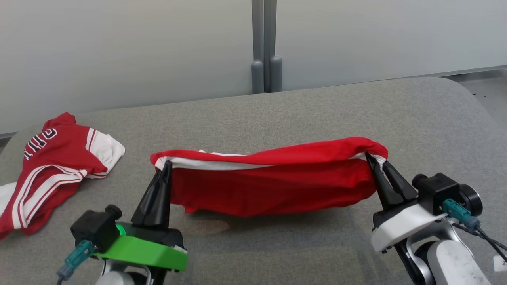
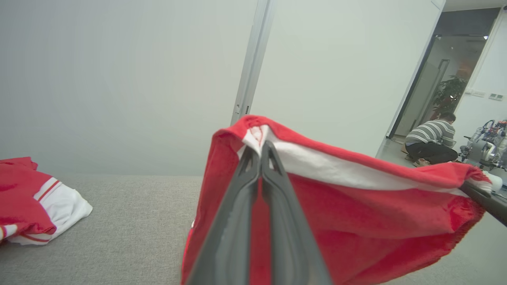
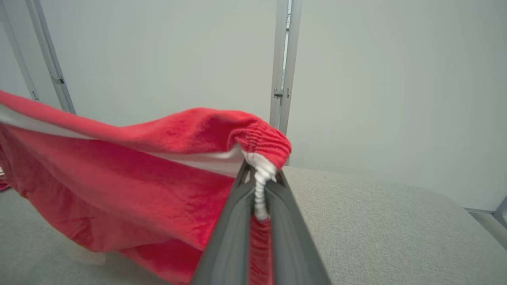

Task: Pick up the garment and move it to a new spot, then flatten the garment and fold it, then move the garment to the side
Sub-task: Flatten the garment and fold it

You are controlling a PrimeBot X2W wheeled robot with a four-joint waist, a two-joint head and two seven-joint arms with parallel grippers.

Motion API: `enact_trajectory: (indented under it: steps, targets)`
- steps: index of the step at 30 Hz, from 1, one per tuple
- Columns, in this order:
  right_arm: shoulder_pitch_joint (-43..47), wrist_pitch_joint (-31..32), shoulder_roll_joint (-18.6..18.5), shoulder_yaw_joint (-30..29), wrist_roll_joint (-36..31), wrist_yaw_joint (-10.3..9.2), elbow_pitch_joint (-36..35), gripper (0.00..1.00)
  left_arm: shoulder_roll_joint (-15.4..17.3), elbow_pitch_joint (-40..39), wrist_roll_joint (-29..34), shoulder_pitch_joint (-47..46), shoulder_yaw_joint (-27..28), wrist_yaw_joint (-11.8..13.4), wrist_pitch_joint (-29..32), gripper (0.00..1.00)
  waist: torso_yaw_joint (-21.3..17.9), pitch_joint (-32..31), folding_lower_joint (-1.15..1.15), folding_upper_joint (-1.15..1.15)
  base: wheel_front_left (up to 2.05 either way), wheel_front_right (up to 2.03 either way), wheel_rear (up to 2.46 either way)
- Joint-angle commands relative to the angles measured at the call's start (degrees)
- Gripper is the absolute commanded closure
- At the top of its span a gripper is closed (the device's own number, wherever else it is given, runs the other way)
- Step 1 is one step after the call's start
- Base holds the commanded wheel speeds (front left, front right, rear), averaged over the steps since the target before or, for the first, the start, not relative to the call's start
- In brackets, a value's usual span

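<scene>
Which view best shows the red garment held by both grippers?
The head view: the garment hangs full width between the left gripper and right gripper, jaws shut on its ends. The left wrist view shows its left end and white band close up; the right wrist view shows the gathered right end.

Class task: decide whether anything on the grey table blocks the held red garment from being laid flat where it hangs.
Nothing visible does. The table under the red garment is bare; the striped jersey lies apart to its left.
</scene>
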Motion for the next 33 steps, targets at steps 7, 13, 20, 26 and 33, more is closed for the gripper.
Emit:
enact_trajectory:
  steps: [7,13,20,26,33]
  targets:
    - [-11.15,3.09,-4.88,3.36,2.61,0.0,3.91,1.0,4.03,-0.29,-0.81,-11.61,1.67,-1.12,6.94,1.0,-0.07,2.66,0.0,0.29,0.0,0.0,0.0]
    - [-29.26,1.76,-6.8,8.63,2.09,-0.02,14.37,1.0,6.03,8.8,-1.23,-28.36,2.29,-2.97,11.37,1.0,-0.32,9.27,0.0,0.29,0.0,0.0,0.0]
    - [-51.76,-3.72,-5.73,12.82,1.85,-0.02,29.12,1.0,6.01,21.66,1.34,-49.8,0.95,-4.17,10.01,1.0,0.63,14.63,0.0,0.29,0.0,0.0,0.0]
    - [-65.61,-10.12,-5.1,11.29,-0.52,-0.02,39.88,1.0,4.04,29.42,3.48,-63.92,-0.85,-4.63,4.37,1.0,2.7,16.19,0.0,0.29,0.0,0.0,0.0]
    - [-65.07,-12.05,-3.41,8.81,-3.96,-0.02,47.49,1.0,0.52,35.3,3.01,-63.9,-4.05,-4.95,-0.84,1.0,5.12,18.98,0.0,0.29,0.0,0.0,0.0]
